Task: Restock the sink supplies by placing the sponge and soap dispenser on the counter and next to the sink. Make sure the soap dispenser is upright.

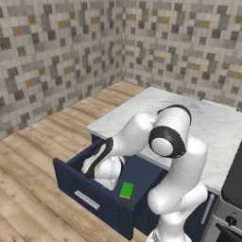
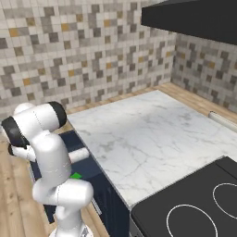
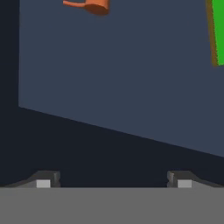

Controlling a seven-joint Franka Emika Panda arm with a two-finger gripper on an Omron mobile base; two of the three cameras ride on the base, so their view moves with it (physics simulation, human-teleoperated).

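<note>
Gripper (image 3: 113, 179) is down inside the open navy drawer (image 1: 106, 208), jaws spread wide, nothing between the fingertips (image 3: 43, 180). Hand view looks onto the drawer floor: just bare dark blue panel straight ahead of the jaws.

Sponge (image 1: 126, 190) lies flat on the drawer floor near the front panel, on the arm's right side, clear of the hand. In the hand view it's the green edge (image 3: 217, 30) at the upper right, well apart from the fingers.

Soap dispenser (image 3: 89, 5): its orange pump top and nozzle sit at the top edge of the hand view, bottle body cut off by the frame. Can't tell whether it's upright or lying down. Not in contact with the gripper.

Beyond the drawer, the marble counter (image 1: 212, 127) runs back toward the mosaic tiled wall (image 1: 179, 42). Right base view has the black cooktop (image 2: 194, 208) adjoining the slab, with the sponge a small green patch (image 2: 76, 176) behind the arm.
</note>
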